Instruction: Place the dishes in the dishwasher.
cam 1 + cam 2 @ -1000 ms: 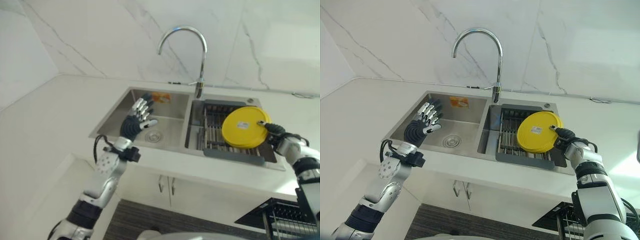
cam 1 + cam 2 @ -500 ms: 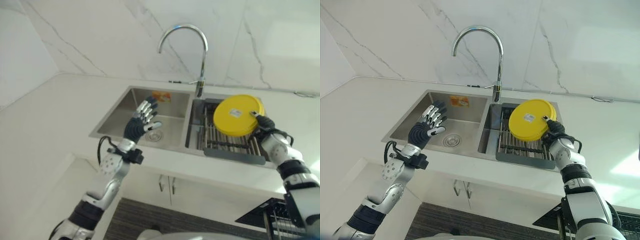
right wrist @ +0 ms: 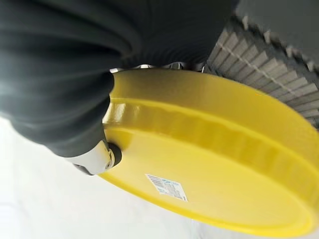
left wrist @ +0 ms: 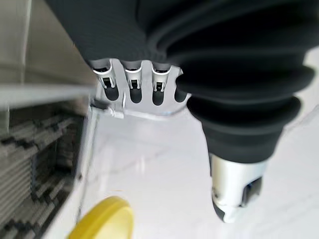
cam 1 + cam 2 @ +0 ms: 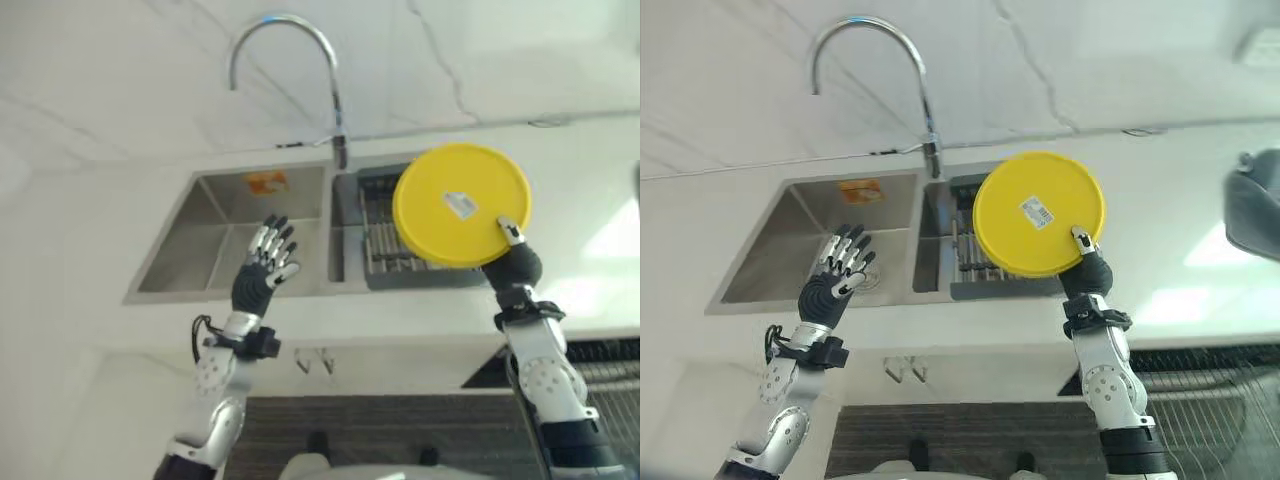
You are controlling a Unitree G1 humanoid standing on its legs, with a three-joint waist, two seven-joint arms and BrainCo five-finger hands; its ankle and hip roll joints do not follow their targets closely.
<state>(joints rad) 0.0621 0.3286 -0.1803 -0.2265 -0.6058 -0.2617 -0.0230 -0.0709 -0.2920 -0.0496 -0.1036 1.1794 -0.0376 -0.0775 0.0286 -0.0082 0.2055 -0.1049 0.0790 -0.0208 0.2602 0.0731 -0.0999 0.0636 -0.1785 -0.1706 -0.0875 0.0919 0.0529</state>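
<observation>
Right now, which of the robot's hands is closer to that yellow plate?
The right hand: it grips the yellow plate at its lower rim, holding it up before the sink. The left hand hangs open well to the plate's left, over the sink's basin.

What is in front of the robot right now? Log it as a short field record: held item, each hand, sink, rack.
held item: round yellow plastic plate, upright, underside with a small label facing the camera
right hand: right hand pinching the plate's lower rim, raised above the counter
left hand: left hand open, fingers spread, holding nothing, in front of the left basin
sink: stainless steel double sink with curved chrome tap
rack: dark wire dish rack in the right basin, partly hidden by the plate
</observation>
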